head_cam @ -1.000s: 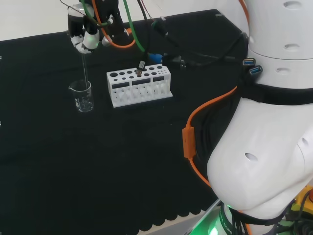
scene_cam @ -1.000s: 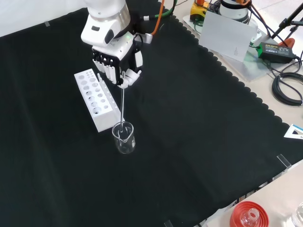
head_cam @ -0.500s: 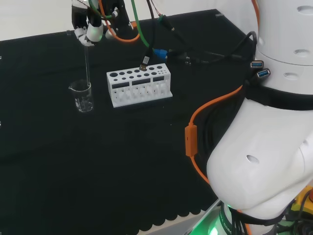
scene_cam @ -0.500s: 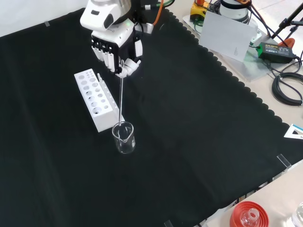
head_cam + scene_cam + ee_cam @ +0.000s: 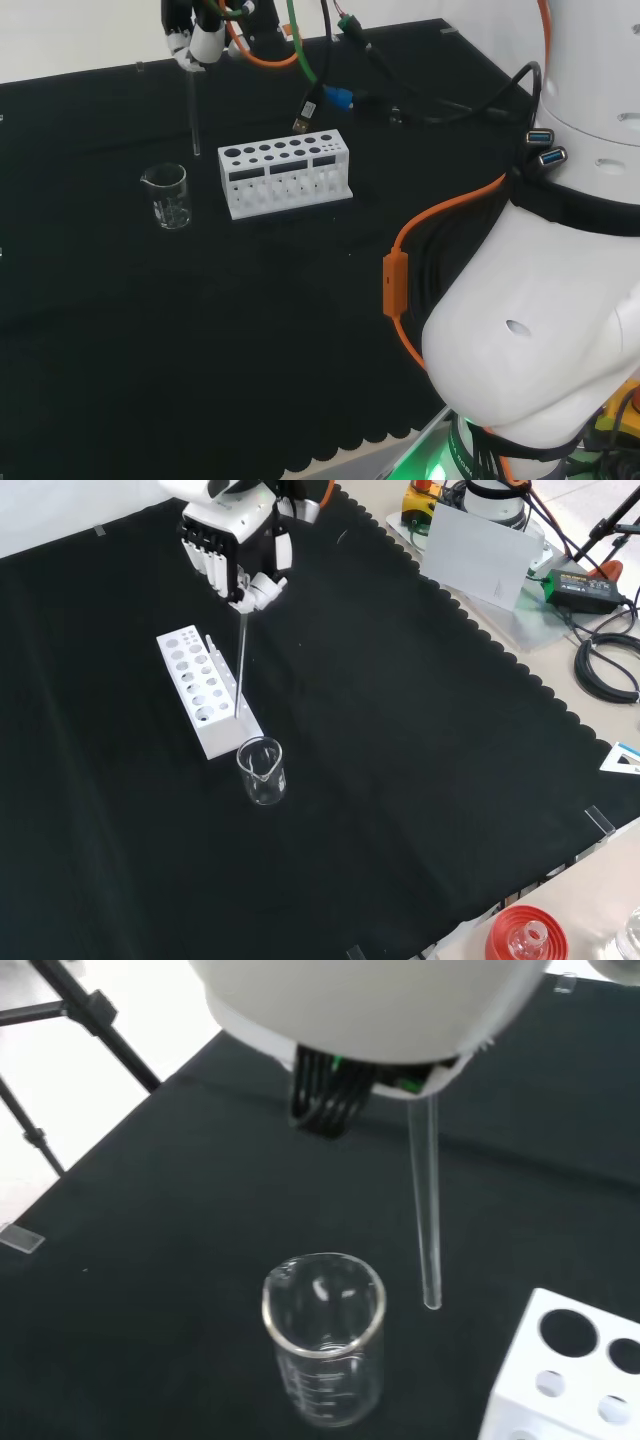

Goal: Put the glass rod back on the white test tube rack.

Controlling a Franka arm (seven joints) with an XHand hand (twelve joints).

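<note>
In my head view the hand (image 5: 190, 40) is cut off by the top edge, so I get just its lower fingers around the top of the glass rod (image 5: 193, 110). My wrist view clips the white test tube rack (image 5: 570, 1370) at the corner, and a blurred white part of the hand hides the rod's upper end. In the front view, the red stand (image 5: 525, 935) is cut by the bottom edge.

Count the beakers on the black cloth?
1: the beaker stands on the cloth by the end of the white rack. More clear ware could go unseen.
</note>
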